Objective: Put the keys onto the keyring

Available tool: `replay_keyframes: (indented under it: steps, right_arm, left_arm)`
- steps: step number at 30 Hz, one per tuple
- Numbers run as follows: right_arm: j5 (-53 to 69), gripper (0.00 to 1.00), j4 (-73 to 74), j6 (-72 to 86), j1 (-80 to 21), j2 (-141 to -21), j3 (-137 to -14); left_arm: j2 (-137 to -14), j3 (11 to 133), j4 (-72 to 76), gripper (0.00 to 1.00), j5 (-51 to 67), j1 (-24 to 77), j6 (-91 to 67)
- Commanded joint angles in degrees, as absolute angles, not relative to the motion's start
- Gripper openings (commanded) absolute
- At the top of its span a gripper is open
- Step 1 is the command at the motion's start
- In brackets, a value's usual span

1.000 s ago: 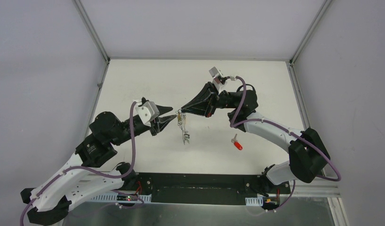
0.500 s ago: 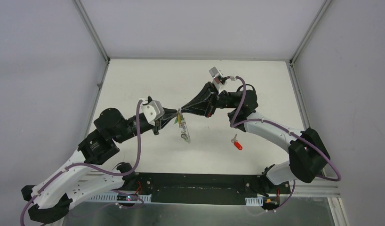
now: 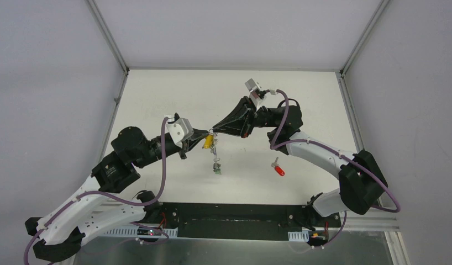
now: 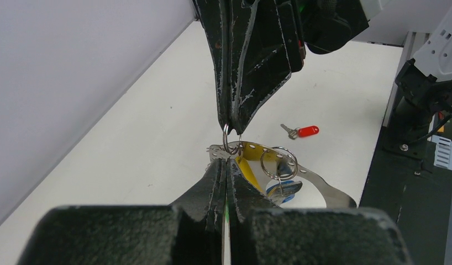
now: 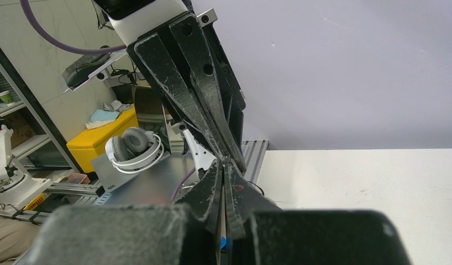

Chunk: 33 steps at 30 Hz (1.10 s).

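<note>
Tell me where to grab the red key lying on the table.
Take the red key by its red plastic head, coming straight down from above and closing across the head's width. It lies flat on the table with nothing beside it, and the thin metal blade offers little to pinch.

Shiny metal keyring (image 4: 329,186), glossy red plastic key head (image 4: 307,131), scuffed matt fingers (image 4: 251,66).

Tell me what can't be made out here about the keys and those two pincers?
- Top view: the hanging bunch of keys is too small to count or see what is threaded.
- Right wrist view: the bunch is all but hidden behind the right gripper and left gripper, tips meeting.
- Left wrist view: what the left gripper pinches is hidden between its own fingers; the keyring itself hangs in plain view from the right gripper's tip.
</note>
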<state>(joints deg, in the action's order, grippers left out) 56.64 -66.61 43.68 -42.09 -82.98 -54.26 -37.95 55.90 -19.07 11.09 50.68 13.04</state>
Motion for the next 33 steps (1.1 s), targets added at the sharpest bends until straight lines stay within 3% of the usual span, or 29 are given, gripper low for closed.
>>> replay_keyframes:
  steps: [1,11,16,21,25,33]
  right_arm:
    - [56.1,0.0,-70.7,44.5,-41.9,-81.4,-55.3]
    - [56.5,0.0,-70.7,44.5,-41.9,-81.3,-55.3]
    - [56.6,0.0,-70.7,44.4,-41.9,-81.3,-55.3]
    - [56.7,0.0,-70.7,44.4,-41.9,-81.5,-55.0]
    - [56.7,0.0,-70.7,44.4,-41.9,-81.6,-55.0]
    - [56.8,0.0,-70.7,44.4,-41.9,-81.5,-54.9]
  left_arm:
    - [-39.3,56.1,-20.6,0.0,13.2,51.1,12.7]
    - [-42.1,56.4,-20.7,0.01,15.1,51.1,13.0]
    - [-40.7,56.5,-20.6,0.23,14.1,51.1,13.4]
    - [-39.1,55.7,-18.5,0.37,13.9,51.1,12.4]
    - [-38.7,54.5,-15.7,0.38,13.4,51.1,11.0]
    - [-38.4,53.3,-12.1,0.3,12.6,51.1,9.6]
